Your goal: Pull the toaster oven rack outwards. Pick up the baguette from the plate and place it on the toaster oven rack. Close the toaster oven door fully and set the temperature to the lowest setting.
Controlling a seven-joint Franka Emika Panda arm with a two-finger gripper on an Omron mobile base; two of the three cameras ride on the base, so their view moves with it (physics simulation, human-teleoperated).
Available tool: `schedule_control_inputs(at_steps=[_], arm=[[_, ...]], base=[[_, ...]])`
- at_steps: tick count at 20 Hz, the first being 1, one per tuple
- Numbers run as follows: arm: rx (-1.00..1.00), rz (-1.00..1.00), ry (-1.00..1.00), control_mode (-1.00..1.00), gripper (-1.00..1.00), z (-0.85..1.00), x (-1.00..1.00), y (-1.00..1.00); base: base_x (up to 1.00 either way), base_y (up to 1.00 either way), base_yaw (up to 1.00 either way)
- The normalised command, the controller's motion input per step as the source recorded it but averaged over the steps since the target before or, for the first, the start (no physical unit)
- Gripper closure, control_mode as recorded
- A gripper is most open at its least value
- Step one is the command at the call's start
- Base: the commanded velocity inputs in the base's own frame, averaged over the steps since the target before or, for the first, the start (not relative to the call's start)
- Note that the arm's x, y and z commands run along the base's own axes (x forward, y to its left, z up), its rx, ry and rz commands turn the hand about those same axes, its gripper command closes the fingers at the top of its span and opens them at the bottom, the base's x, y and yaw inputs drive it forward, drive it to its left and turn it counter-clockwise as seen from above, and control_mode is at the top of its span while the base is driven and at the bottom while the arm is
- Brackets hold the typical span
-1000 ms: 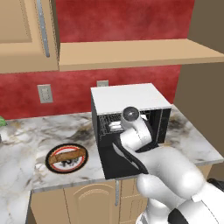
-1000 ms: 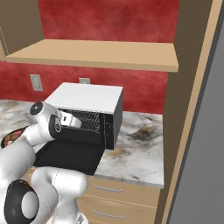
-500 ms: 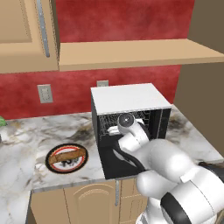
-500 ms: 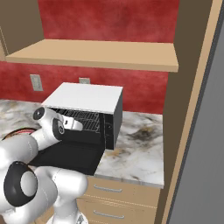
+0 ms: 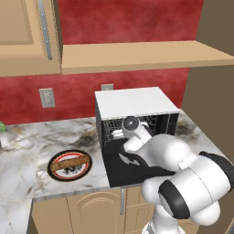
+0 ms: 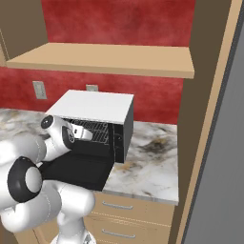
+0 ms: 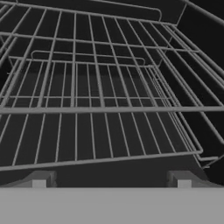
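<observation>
Bench (image 5: 27,151) of marbled stone carries my toaster oven (image 5: 132,103), a black box with a white top, its toaster oven door (image 5: 137,167) folded down flat in front. To its left the baguette (image 5: 68,161) lies tan-brown across the red-rimmed plate (image 5: 87,168), well apart from my arm.

From the right base view, my wrist reaches into the open cavity at the toaster oven rack (image 6: 97,133).

Along my hand, the rack's silver wire grid spreads just ahead of my pincer (image 7: 111,180), whose tips stand wide apart and grip nothing.

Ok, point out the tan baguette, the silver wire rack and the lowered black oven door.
tan baguette (image 5: 69,162), left base view, loaf's middle
silver wire rack (image 7: 100,131), hand view, front grid
lowered black oven door (image 6: 78,171), right base view, inner face
</observation>
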Motion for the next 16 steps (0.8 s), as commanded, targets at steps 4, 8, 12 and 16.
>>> schedule_control_inputs(at_steps=[4, 8, 12, 16], arm=[[0.0, 0.0, 0.0, -1.0, -1.0, -0.16, 0.25, 0.04], [0.0, 0.0, -0.02, -1.0, -1.0, -0.16, 0.24, 0.06], [0.0, -0.01, -0.04, -1.0, -1.0, -0.12, 0.23, 0.05], [0.0, -0.01, -0.01, -1.0, -1.0, -0.17, 0.18, 0.09]], base=[[0.0, 0.0, 0.0], [0.0, 0.0, 0.0], [0.0, 0.0, 0.0], [0.0, 0.0, 0.0]])
